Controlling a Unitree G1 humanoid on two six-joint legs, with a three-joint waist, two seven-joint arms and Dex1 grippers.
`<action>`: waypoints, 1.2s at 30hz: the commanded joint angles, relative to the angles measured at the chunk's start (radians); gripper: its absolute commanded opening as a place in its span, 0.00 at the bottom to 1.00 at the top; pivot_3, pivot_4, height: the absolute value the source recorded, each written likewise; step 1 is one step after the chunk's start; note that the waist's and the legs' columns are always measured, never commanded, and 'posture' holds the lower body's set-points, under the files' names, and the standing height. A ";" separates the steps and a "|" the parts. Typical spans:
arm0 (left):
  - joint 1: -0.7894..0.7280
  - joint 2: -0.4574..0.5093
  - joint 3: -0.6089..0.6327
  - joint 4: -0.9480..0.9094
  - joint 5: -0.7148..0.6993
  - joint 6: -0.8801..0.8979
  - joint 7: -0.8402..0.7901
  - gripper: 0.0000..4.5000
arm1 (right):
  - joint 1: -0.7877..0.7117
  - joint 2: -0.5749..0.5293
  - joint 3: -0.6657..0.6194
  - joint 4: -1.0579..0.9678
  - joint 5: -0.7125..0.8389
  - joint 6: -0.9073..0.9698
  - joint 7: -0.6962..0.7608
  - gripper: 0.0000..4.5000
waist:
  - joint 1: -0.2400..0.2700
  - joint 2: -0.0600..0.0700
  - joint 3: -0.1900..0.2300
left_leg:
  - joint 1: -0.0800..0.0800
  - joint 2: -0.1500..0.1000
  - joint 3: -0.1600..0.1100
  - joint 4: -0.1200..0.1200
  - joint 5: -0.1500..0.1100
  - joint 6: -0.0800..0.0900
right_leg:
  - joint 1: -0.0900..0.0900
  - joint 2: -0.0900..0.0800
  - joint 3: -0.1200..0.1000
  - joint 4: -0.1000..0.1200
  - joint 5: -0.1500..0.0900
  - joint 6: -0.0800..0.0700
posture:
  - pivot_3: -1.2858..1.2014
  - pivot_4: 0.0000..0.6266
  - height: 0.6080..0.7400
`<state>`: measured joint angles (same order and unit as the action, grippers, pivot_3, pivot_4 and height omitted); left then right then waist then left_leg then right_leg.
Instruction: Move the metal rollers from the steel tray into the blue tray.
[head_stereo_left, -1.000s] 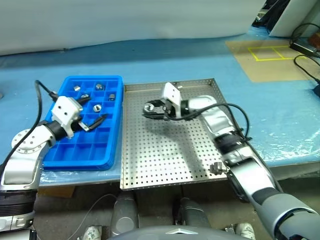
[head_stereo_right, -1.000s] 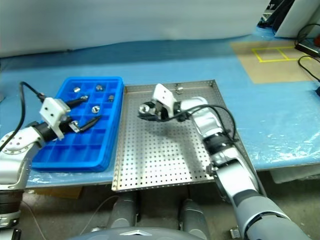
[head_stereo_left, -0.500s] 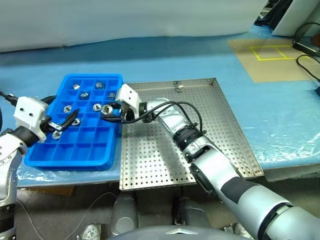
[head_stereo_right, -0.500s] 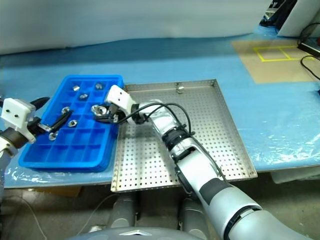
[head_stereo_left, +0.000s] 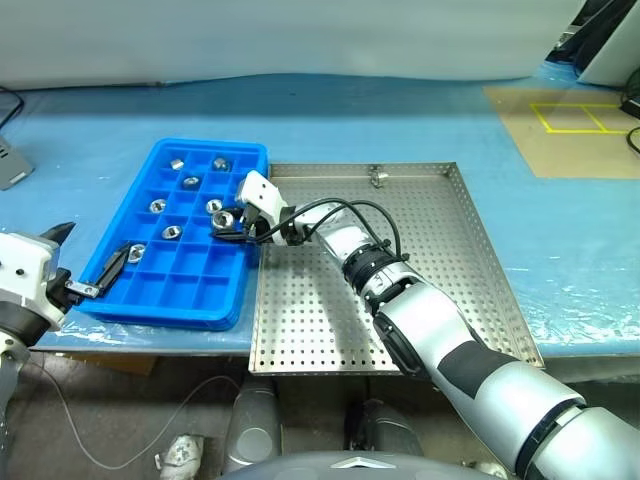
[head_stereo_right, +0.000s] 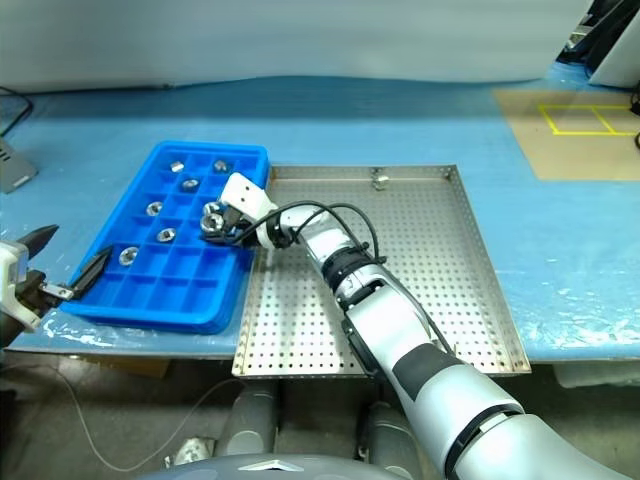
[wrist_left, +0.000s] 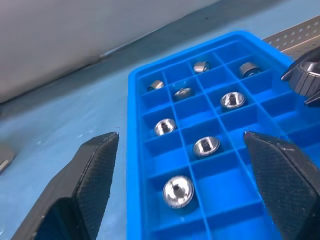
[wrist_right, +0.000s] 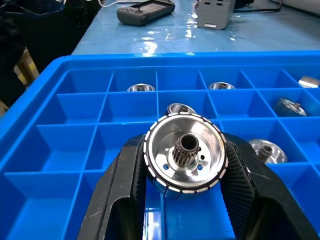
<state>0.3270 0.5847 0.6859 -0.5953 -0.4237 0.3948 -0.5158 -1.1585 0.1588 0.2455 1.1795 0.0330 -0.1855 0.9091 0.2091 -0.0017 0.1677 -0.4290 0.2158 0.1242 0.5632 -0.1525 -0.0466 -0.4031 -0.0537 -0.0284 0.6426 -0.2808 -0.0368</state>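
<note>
A table (head_stereo_left: 330, 110) covered in light blue sheeting runs across the whole width of the head view. Directly on it, left of centre, lies the blue tray (head_stereo_left: 236, 307). The steel tray (head_stereo_left: 440, 300) lies at centre and just beside the blue one, their long sides close together. In the upper right corner a tan board (head_stereo_left: 590, 150) (marked with a yellow square outline) lies flat on the sheeting. At the far left edge a small grey object (head_stereo_left: 10, 163) rests on the table, cut off by the frame.
</note>
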 joint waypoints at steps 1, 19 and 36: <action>0.039 -0.019 0.071 -0.087 -0.028 0.017 0.030 0.95 | -0.080 0.220 -0.018 -0.008 0.016 -0.033 -0.002 0.37 | 0.014 0.000 0.000 | 0.000 0.000 -0.001 0.000 0.000 0.000 | 0.000 0.000 -0.001 0.000 0.000 0.000 | 0.77 0.24 1.00; 0.135 -0.093 0.057 -0.196 -0.038 0.032 0.099 0.95 | -0.068 0.334 0.030 0.032 -0.016 -0.063 -0.047 0.37 | 0.165 0.006 0.003 | 0.002 0.005 -0.002 -0.001 0.000 -0.001 | -0.002 0.002 0.004 0.000 -0.001 0.000 | 0.79 0.24 1.00; -0.116 0.016 -0.167 -0.004 -0.024 0.022 0.019 0.95 | -0.050 0.104 -0.053 -0.184 0.084 -0.043 -0.002 0.80 | 0.180 0.010 0.005 | 0.005 0.005 -0.002 -0.001 0.002 -0.004 | -0.002 0.004 0.006 0.004 0.001 0.003 | 0.68 0.24 1.00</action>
<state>0.2362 0.5863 0.5487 -0.6146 -0.4559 0.4338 -0.4818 -1.1621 0.1577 0.2285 1.0846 0.0651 -0.2397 0.8954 0.3891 0.0080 0.1722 -0.4237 0.2203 0.1228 0.5630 -0.1500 -0.0514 -0.4054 -0.0484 -0.0224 0.6469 -0.2794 -0.0334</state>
